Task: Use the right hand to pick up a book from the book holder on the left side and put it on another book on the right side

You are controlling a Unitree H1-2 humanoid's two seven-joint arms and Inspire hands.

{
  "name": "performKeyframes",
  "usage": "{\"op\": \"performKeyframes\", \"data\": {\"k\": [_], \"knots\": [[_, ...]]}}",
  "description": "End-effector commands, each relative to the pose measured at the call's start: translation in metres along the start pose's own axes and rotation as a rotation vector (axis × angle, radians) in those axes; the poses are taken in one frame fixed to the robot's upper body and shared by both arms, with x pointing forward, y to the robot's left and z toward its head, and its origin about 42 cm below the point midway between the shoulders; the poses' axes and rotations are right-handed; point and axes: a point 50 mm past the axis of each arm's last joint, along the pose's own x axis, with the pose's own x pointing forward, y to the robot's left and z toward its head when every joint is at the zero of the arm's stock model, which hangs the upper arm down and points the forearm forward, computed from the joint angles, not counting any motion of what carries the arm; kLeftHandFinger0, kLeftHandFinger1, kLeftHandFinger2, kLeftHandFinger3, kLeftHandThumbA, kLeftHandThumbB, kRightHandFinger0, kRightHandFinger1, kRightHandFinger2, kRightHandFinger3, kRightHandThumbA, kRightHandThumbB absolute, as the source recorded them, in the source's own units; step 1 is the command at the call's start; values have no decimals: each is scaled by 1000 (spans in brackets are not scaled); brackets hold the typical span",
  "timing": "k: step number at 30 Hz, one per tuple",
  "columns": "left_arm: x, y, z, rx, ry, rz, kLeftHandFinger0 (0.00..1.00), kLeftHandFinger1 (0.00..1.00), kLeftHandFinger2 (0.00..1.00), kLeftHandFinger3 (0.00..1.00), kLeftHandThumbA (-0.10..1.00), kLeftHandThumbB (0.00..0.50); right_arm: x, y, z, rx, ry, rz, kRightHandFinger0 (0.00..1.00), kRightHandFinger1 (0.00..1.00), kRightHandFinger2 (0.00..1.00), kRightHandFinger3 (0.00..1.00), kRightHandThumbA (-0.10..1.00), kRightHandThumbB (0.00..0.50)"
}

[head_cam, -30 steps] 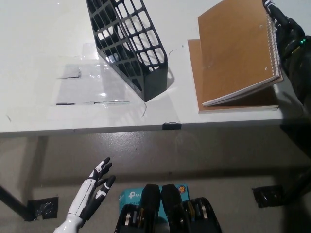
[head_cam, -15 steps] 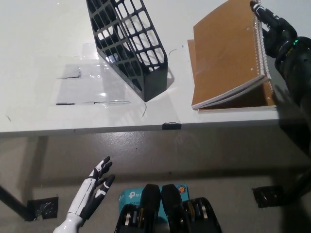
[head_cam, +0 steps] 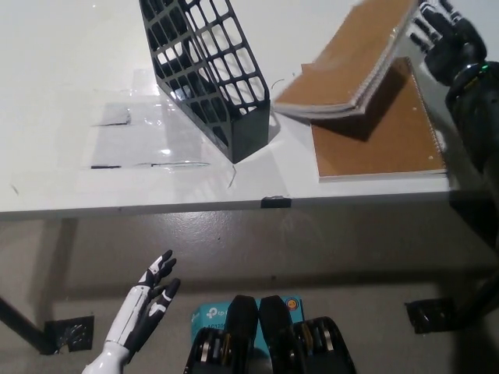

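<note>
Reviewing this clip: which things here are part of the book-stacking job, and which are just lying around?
Part of the job:
- right hand, holding the upper book
- upper book, tilted, one edge raised
- lower book, flat on the table
- book holder, looks empty

Just there:
- table
- clear plastic sheet beside the holder
- left hand, resting open below the table edge

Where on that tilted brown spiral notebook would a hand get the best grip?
Probably the raised spiral-bound edge of the tilted brown spiral notebook, coming from the right, where the black right hand is. That edge is lifted off the flat brown book beneath, leaving room underneath.
</note>
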Motion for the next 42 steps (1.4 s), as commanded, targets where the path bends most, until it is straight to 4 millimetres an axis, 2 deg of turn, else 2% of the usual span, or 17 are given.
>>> {"op": "performKeyframes", "data": {"k": [1,4,5,8,12,16,19,23,28,29,30,31,32,35,36,40,42], "knots": [[-1,3,6,-23,-50,36,895,1000,1000,1000,921,153,3,23,85,19,-272,77,1000,1000,1000,1000,396,174],[0,4,5,-19,-45,41,895,1000,1000,1000,929,148,0,28,118,38,-374,32,1000,1000,1000,1000,434,184],[0,5,5,-19,-45,43,895,1000,1000,1000,930,148,0,29,119,39,-377,32,1000,1000,1000,1000,435,186],[-1,6,4,-20,-44,43,895,1000,1000,1000,936,142,-4,33,145,38,-452,56,1000,1000,1000,1000,494,136],[-3,4,3,-21,-35,39,890,1000,1000,1000,946,136,-10,42,167,83,-522,80,1000,1000,1000,1000,526,172],[0,4,4,-16,-35,38,886,1000,1000,1000,954,137,-26,65,183,24,-633,237,1000,1000,1000,1000,575,322],[9,7,9,-12,-50,40,888,1000,1000,1000,956,131,-50,84,188,-86,-726,351,1000,1000,1000,1000,645,325],[32,18,24,1,-111,48,890,1000,1000,1000,966,131,-136,114,172,-306,-871,570,1000,1000,1000,1000,671,343],[60,33,47,34,-191,43,931,1000,1000,1000,1000,136,-211,110,136,-436,-986,750,1000,1000,1000,1000,730,357],[63,35,49,39,-202,42,939,1000,1000,1000,1000,124,-221,108,130,-448,-996,773,1000,1000,1000,1000,715,345],[70,39,56,46,-225,41,949,1000,1000,1000,1000,120,-239,106,121,-477,-1031,845,1000,1000,1000,1000,694,278],[74,42,60,48,-233,39,963,1000,1000,1000,1000,129,-252,103,110,-508,-1068,863,1000,1000,1000,1000,703,268],[81,45,66,55,-243,39,986,1000,1000,1000,1000,136,-264,101,101,-517,-1089,867,1000,1000,1000,1000,703,297],[96,51,79,68,-268,40,1000,1000,1000,1000,1000,149,-286,95,85,-544,-1108,897,1000,1000,1000,1000,761,296],[100,53,83,73,-276,42,1000,1000,1000,1000,1000,151,-299,89,68,-546,-1109,896,1000,1000,1000,1000,795,289],[103,53,85,82,-277,33,1000,1000,1000,1000,1000,169,-315,75,36,-592,-1100,885,1000,1000,1000,1000,834,276],[103,55,84,95,-274,28,1000,1000,1000,1000,1000,161,-316,66,19,-582,-1061,875,1000,1000,1000,1000,858,301]]}}
